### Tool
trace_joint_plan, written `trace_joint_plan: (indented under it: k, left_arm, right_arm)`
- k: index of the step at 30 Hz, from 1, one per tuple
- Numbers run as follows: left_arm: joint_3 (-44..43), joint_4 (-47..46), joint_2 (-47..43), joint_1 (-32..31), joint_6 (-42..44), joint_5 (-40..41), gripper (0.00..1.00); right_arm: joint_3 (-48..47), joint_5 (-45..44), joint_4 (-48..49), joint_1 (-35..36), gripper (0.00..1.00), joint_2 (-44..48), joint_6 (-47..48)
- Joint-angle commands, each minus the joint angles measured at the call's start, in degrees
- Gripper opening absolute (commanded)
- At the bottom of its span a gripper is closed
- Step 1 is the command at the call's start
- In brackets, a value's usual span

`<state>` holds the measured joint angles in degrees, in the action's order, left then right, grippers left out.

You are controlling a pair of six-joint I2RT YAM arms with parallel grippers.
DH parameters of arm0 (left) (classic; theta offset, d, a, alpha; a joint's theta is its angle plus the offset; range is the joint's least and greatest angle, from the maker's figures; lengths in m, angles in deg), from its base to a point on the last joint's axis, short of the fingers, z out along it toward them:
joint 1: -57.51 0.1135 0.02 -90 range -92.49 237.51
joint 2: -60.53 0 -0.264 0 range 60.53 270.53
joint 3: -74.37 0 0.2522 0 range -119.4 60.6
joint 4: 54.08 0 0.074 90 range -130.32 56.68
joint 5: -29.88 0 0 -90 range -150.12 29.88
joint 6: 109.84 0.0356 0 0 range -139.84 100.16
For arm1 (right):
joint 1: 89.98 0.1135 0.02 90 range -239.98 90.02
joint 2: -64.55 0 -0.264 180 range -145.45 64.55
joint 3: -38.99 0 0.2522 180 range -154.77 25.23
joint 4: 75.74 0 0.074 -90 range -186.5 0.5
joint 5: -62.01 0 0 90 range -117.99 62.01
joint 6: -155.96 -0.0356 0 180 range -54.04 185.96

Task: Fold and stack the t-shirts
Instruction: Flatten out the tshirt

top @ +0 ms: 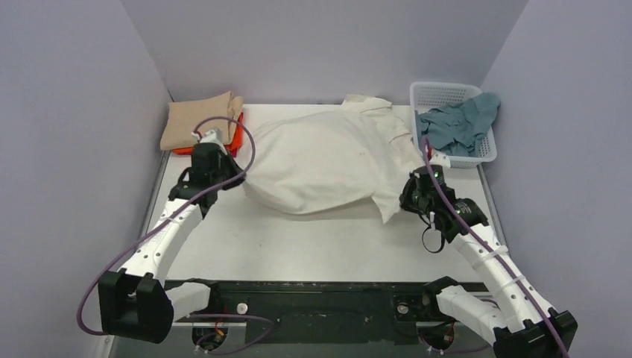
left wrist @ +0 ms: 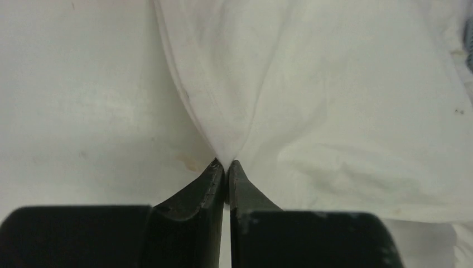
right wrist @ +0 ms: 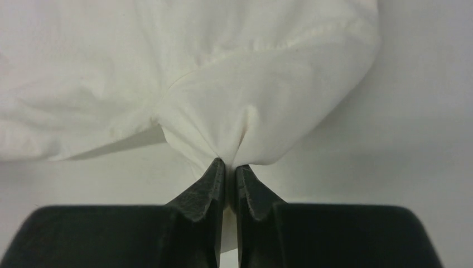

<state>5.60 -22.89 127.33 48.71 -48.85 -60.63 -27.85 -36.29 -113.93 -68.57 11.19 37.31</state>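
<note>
Plainly, lilac walls (top: 74, 112) box in the white table (top: 298, 246); left jaws and right jaws pinch the cream-white shirt (top: 328, 160).

Three plain lavender-grey walls box the cell: back wall (top: 320, 45), left wall (top: 67, 112), right wall (top: 566, 112). White table (top: 313, 246) reaches the back wall. Black strip (top: 320, 298) runs along its near edge. Light is even and diffuse, with soft shadows only. In the left wrist view the tabletop shows faint scuffs and a small yellowish stain (left wrist: 187, 162).
</note>
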Motion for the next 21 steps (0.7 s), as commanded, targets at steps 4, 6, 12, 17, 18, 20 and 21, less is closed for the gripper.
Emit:
trace_joint_plan:
  k: [4,6,12,17,18,20,21]
  left_arm:
    - [7.1,7.3,1.1,-3.1,-11.8,8.9,0.8]
    - [5.2,13.7,1.7,-3.6,-13.1,15.2,0.85]
    - [4.1,25.6,-2.3,-4.4,-21.1,18.3,0.86]
    - [11.1,24.1,-10.5,-5.1,-21.6,11.7,0.87]
    - [11.9,23.2,-11.0,-5.1,-21.7,9.7,0.87]
    - [13.8,23.4,-11.8,-5.2,-22.4,8.1,0.88]
    - [15.0,23.8,-11.6,-5.2,-23.0,8.0,0.88]
  right_arm:
    - [12.1,4.3,-4.4,0.1,0.4,0.6,-9.0]
    - [10.6,2.1,-6.9,0.1,0.75,-0.2,-8.8]
    - [7.3,-1.9,-10.4,0.1,0.96,1.3,-8.4]
    - [8.2,0.6,-9.4,0.1,0.96,1.5,-5.6]
    - [8.9,1.6,-8.9,0.2,0.96,1.2,-5.3]
    - [10.1,4.8,-7.3,0.1,0.96,0.3,-5.0]
    - [11.0,6.6,-6.9,0.3,0.95,-0.3,-5.0]
